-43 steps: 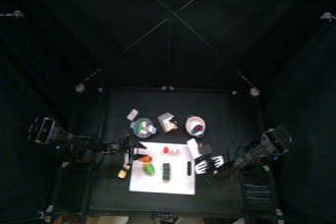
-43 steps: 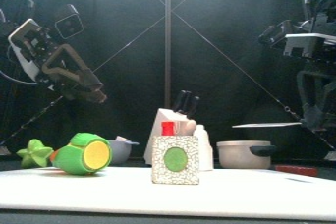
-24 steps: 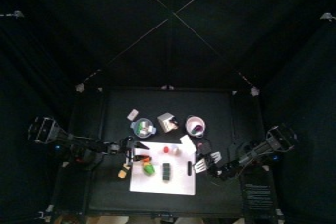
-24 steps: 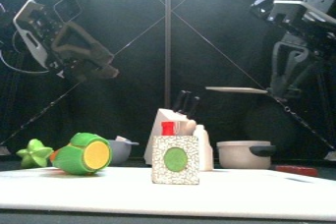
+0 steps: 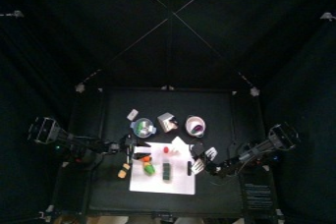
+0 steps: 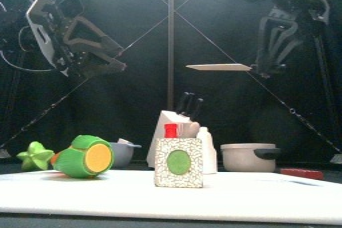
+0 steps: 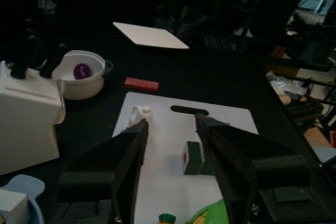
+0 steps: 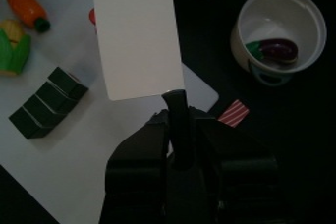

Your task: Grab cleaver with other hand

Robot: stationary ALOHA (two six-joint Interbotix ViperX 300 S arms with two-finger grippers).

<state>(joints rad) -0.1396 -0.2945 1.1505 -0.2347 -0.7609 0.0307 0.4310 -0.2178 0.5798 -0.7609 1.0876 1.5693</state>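
The cleaver (image 8: 138, 36) has a broad pale blade and a black handle. My right gripper (image 8: 178, 112) is shut on that handle. In the front view the cleaver (image 6: 221, 67) hangs flat and edge-on, high above the table, with the right gripper (image 6: 269, 64) at its right end. Opposite it on the left, at about the same height, my left gripper (image 6: 110, 67) is open and apart from the blade. Through the open left gripper (image 7: 178, 157), which holds nothing, the cleaver (image 7: 151, 34) shows far off.
A white cutting board (image 7: 164, 130) lies below with a dark green block (image 7: 194, 156) on it. Toy vegetables (image 8: 27, 7) lie at its edge. A white bowl (image 8: 278, 27) holds something purple. A knife block (image 6: 178, 160) and a pot (image 6: 247, 157) stand at the back, a green toy in front.
The right arm has lifted the cleaver higher and carried it toward the middle. The left gripper has risen a little and come slightly closer to it.
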